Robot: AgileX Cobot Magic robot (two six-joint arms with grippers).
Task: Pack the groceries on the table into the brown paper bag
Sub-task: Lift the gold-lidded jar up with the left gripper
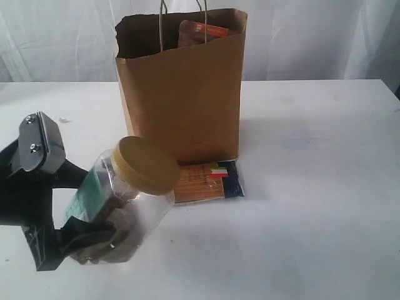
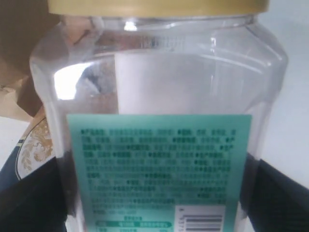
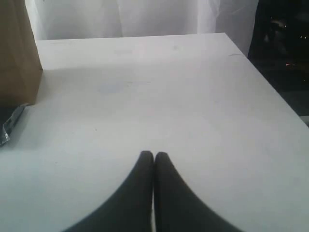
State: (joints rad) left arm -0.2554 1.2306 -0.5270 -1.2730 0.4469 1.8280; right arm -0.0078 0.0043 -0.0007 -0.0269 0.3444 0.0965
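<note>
Left claw [image 1: 94, 236] around tilted jar [image 1: 128, 190]; right claw [image 3: 154, 155] tips together, empty; pouch [image 1: 203, 31] mostly hidden in bag [image 1: 181, 100].

A creased white curtain [image 1: 312, 37] hangs at the back.

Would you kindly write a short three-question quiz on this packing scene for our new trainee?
1. True or false: the right gripper is shut and holds nothing.
2. What does the left gripper hold? A) clear jar B) pull-tab can C) yellow bottle
3. Name the item lying on the table at the foot of the brown paper bag.
Key: 1 true; 2 A; 3 the spaghetti packet.
</note>
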